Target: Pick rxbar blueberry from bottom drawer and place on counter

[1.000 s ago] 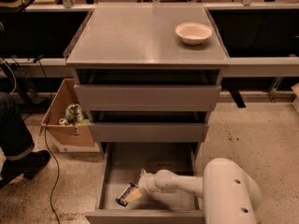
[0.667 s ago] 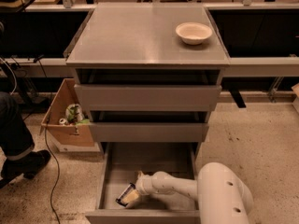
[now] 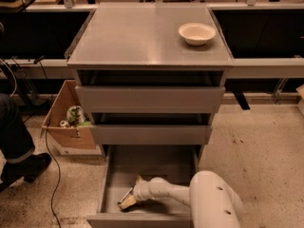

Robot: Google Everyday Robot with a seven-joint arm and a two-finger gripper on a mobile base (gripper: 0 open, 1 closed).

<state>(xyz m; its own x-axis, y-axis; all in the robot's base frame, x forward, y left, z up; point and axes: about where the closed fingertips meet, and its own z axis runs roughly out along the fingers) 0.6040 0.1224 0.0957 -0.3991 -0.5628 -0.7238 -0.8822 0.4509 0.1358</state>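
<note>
The bottom drawer is pulled open under the two shallower drawers. My gripper reaches down into its front left part, with the white arm coming in from the lower right. The rxbar blueberry shows only as a thin dark sliver on the drawer floor right at the gripper's tip, mostly hidden by it. It is not held yet. The counter is the grey top of the cabinet.
A white bowl stands on the counter's right side. A cardboard box with items sits on the floor left of the cabinet. A person's leg and shoe and a cable are at the far left. Workbenches run behind.
My arm has shifted left and further over the drawer. The gripper has moved onto the dark bar, which now shows less than before.
</note>
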